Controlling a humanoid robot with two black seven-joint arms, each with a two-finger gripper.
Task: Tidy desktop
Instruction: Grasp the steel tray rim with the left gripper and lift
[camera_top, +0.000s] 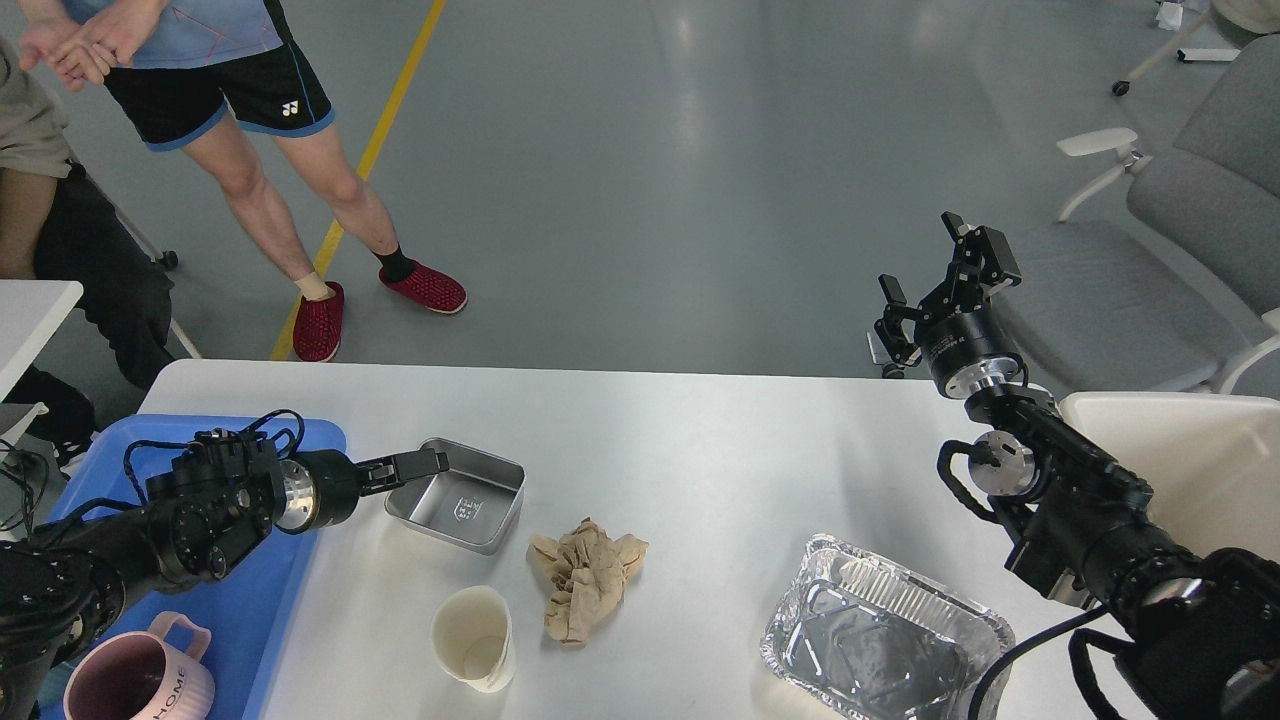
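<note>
Readable text: pink mug (140, 680) said "HOME"; a person's black shorts (225, 90) carried a white Yonex-style logo. The steel tray (458, 495) had an emblem stamped in its floor, unreadable.

The desktop (720, 450) spanned our whole lower view, under both arms. Our left gripper (425, 464) reached in at a downward slant over the blue tray (310, 440), tip at the steel tray's left rim; seen edge-on, we couldn't tell whether its fingers were apart or together. Our right gripper (935, 270) was raised past the desktop's far edge, 2 fingers (985, 245) spread wide, holding nothing.

Also on the desktop: paper cup (472, 640), crumpled brown paper (585, 575), foil tray (885, 635).
</note>
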